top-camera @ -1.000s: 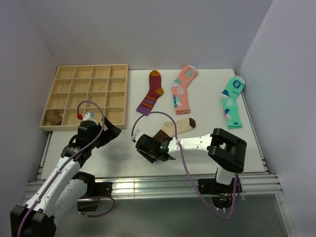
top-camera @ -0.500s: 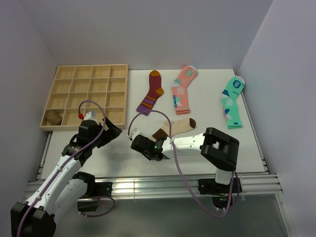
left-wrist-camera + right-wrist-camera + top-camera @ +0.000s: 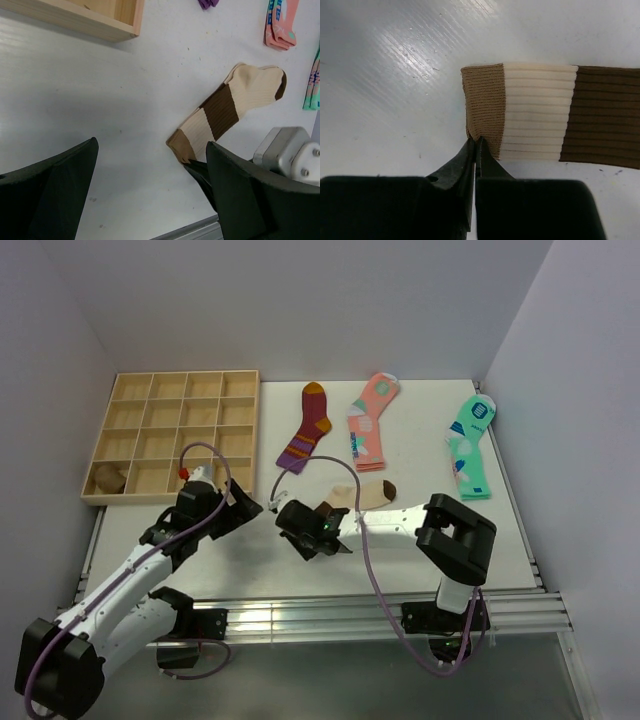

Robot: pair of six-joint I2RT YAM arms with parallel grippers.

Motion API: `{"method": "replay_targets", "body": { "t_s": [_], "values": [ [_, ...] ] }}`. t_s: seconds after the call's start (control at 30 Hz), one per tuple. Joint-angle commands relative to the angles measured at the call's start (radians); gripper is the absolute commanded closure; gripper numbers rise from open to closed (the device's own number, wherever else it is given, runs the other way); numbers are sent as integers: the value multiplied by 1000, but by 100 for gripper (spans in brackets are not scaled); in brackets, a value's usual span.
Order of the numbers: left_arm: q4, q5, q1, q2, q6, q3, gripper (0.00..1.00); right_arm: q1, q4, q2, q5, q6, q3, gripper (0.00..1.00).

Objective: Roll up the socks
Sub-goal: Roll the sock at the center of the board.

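Observation:
A beige sock (image 3: 365, 495) with a dark brown toe and band lies flat mid-table, its tan cuff pointing near-left. In the right wrist view my right gripper (image 3: 476, 142) is shut, its tips pinching the near corner of the sock's tan cuff (image 3: 485, 100). From above, the right gripper (image 3: 320, 515) sits at that cuff end. My left gripper (image 3: 245, 508) hovers just left of it, open with nothing between its fingers. The left wrist view shows the sock (image 3: 235, 100) beyond its wide jaws (image 3: 152, 145). A brown bundle (image 3: 108, 477) lies in a tray compartment.
A wooden compartment tray (image 3: 178, 376) stands at the back left, its corner (image 3: 120, 30) near my left gripper. A maroon striped sock (image 3: 308, 427), a pink sock (image 3: 370, 420) and a mint-green sock (image 3: 470, 445) lie along the back. The table's front rail is close behind both grippers.
My right gripper has closed onto the sock's cuff corner. The left arm has moved right, nearer the sock, still open.

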Motion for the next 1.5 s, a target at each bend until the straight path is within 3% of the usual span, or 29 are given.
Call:
{"method": "replay_targets", "body": {
  "t_s": [0.0, 0.3, 0.63, 0.87, 1.13, 1.47],
  "values": [
    [83, -26, -44, 30, -48, 23, 6, -52, 60, -45, -202, 75, -50, 100],
    [133, -82, -170, 99, -126, 17, 6, -258, 337, -126, -599, 215, -235, 100],
    [224, -109, -275, 197, -210, 17, 7, -417, 562, -80, -828, 340, -363, 100],
    [267, -118, -342, 334, -253, 48, 9, -454, 594, -45, -850, 357, -375, 100],
    [311, -125, -402, 444, -322, 66, 19, -462, 577, -47, -828, 344, -372, 100],
    [333, -148, -407, 525, -355, 80, 43, -464, 576, -42, -818, 339, -373, 100]
  ]
}}
